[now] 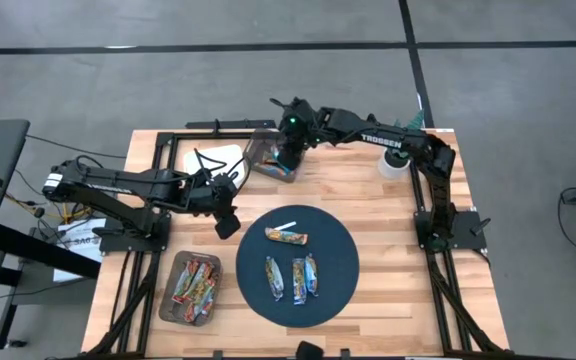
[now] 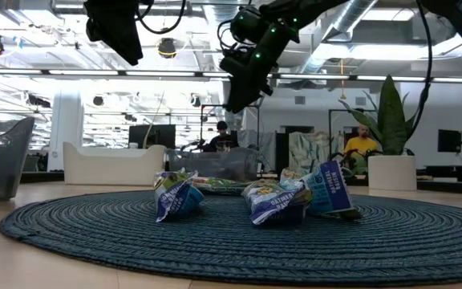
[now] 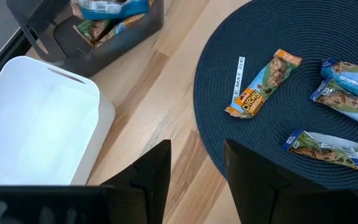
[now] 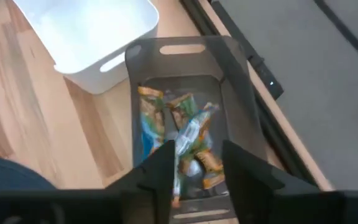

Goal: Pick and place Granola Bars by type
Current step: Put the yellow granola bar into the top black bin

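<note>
Four granola bars lie flat on the round dark blue mat (image 1: 338,262): an orange one (image 1: 286,236) (image 3: 263,83) and three blue ones (image 1: 298,279) (image 2: 275,201) (image 3: 331,149). More bars fill the grey bin (image 1: 268,160) (image 4: 185,134) at the far side and the dark bin (image 1: 193,288) at the near left. My right gripper (image 1: 288,150) (image 4: 197,168) hangs open over the grey bin, with a blue-white bar (image 4: 191,137) showing in the bin between its fingers. My left gripper (image 1: 226,222) (image 3: 197,171) hovers open over bare wood at the mat's left edge.
A white bin (image 1: 213,160) (image 3: 36,124) stands left of the grey bin. A thin white strip (image 1: 284,224) (image 3: 239,81) lies on the mat beside the orange bar. A white pot with a plant (image 1: 398,160) sits at the far right. People sit in the room behind (image 2: 363,144).
</note>
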Tool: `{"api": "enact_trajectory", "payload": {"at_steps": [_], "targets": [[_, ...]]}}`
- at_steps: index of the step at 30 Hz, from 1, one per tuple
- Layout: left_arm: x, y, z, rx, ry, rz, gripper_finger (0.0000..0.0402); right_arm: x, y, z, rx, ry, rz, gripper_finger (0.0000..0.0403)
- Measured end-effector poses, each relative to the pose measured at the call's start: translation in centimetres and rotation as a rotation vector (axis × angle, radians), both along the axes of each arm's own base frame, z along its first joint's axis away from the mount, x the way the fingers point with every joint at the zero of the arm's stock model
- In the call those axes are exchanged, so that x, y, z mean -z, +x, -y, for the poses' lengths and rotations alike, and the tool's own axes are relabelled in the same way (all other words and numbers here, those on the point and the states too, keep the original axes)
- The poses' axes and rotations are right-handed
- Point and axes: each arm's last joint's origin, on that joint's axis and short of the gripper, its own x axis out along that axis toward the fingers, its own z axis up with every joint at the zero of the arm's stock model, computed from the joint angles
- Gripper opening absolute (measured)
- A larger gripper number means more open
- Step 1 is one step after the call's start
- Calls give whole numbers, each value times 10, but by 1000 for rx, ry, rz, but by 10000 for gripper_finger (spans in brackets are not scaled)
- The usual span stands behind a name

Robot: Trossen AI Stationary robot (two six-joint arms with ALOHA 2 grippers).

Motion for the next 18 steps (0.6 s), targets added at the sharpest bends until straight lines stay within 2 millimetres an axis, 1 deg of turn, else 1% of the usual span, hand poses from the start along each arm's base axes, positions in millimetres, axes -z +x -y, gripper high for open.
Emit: {"api": "enact_trajectory", "payload": {"at_steps": [2,4,9,14,18], "targets": [[0,0,0,1,1,-1,141,1,0,-3,13,34,-1,154],[0,0,0,3,2,-1,141,2,1,-9,-18,79,2,172],[0,0,0,13,7,-5,141,5,7,-38,-146,163,-31,201],[0,0,0,14,7,-5,141,12,7,-79,-256,195,-174,214],[0,0,0,23,13,-8,141,26,9,-119,-370,192,-240,219]]}}
